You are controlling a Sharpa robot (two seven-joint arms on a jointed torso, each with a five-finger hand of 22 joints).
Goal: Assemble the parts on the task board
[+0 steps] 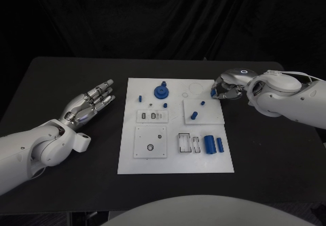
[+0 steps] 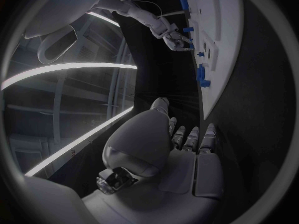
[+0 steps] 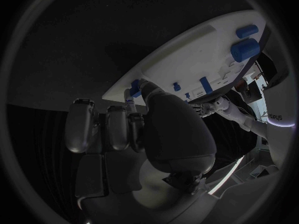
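Right hand [image 1: 227, 89], fingers curled at the board's [image 1: 129, 160] one-o'clock edge, grip contents I cannot tell; left hand [image 1: 92, 103] spread empty at nine o'clock; I risk knocking the nearby peg [image 1: 202, 102] when reaching.

White arms [image 1: 41, 146] (glossy shells); silver many-fingered hands [image 1: 92, 103].

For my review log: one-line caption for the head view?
Left hand open beside the task board; right hand at its far corner.

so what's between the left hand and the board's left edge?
Bare black table between the left hand and the task board, per the head view.
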